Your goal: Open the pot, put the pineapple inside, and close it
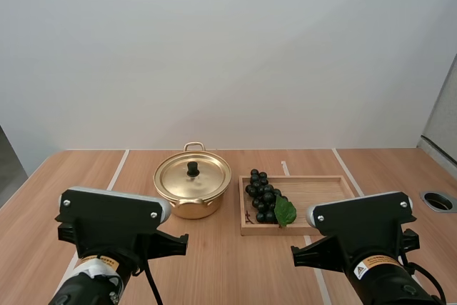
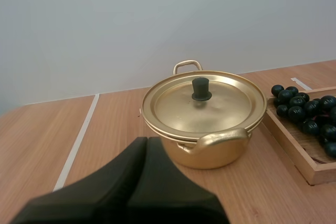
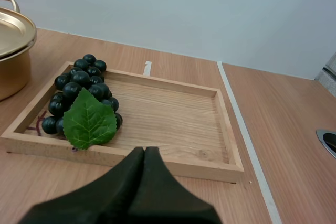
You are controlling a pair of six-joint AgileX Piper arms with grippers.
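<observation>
Gold pot (image 1: pixel 188 208), lid (image 1: pixel 207 176) on, is sitting mid-table; just right, dark grapes (image 1: pixel 261 195) are lying at a wooden tray's (image 1: pixel 318 191) left end. Nearside, left gripper (image 2: pixel 147 141) and right gripper (image 3: pixel 145 150) are hovering, fingers together, empty.

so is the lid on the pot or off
On: the lid sits flat on the pot, covering its mouth, black knob upright on top.

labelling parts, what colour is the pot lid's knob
The knob is black, on the gold lid; best in the left wrist view.
</observation>
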